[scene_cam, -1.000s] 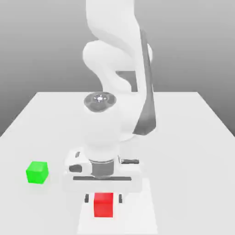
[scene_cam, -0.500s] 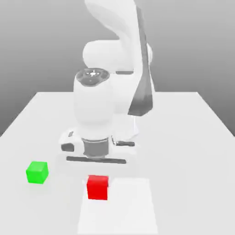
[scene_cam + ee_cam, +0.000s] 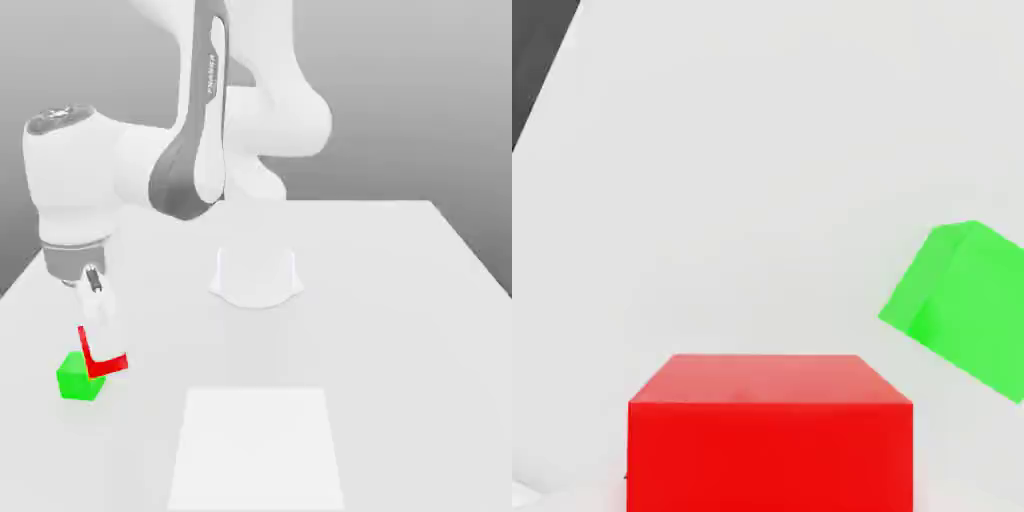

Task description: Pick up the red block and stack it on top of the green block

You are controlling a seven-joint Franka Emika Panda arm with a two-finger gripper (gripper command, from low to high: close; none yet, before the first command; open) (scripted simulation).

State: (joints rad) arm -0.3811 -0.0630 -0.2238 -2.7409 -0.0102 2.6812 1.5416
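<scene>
One red block sits pinched between my jaws, at the exterior view's lower left, held up presumably so I can align it over the green block.

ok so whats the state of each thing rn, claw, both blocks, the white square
claw: shut on the red block, above the table
red block: gripped, held up tilted in the exterior view, not stacked yet
green block: on the table, nothing resting on it, partly hidden behind the red block in the exterior view
white square: flat on the table, bare
</scene>
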